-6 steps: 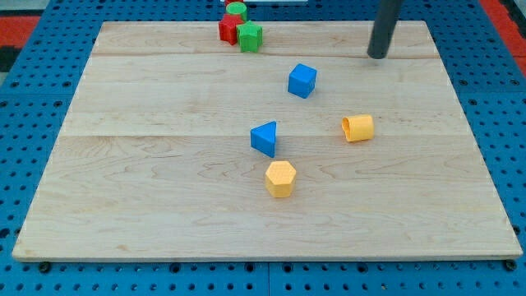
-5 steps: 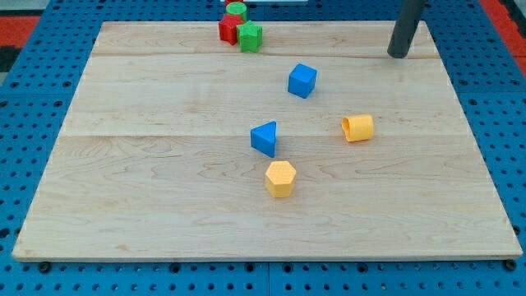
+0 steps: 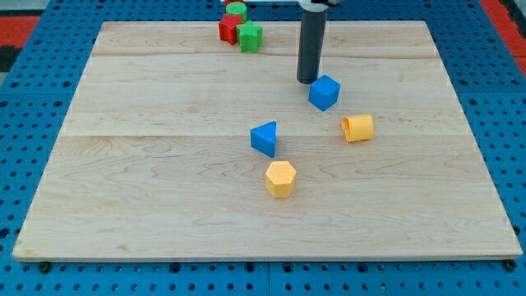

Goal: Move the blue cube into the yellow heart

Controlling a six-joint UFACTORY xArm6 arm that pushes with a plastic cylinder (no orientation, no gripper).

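Note:
The blue cube (image 3: pixel 325 92) sits right of the board's middle, toward the view's top. My tip (image 3: pixel 308 80) stands just up and left of it, touching or almost touching its upper-left corner. The yellow heart (image 3: pixel 357 127) lies a little below and right of the cube, with a small gap between them. The rod rises from the tip straight to the view's top edge.
A blue triangle block (image 3: pixel 265 138) lies near the board's middle. A yellow hexagon block (image 3: pixel 280 178) lies just below it. A red block (image 3: pixel 228 27) and two green blocks (image 3: pixel 250 36) cluster at the top edge. The wooden board (image 3: pixel 123 164) ends on all sides.
My tip has swung from the top right of the board to the left and down, up to the blue cube. The cube has slid right and down, closer to the yellow heart.

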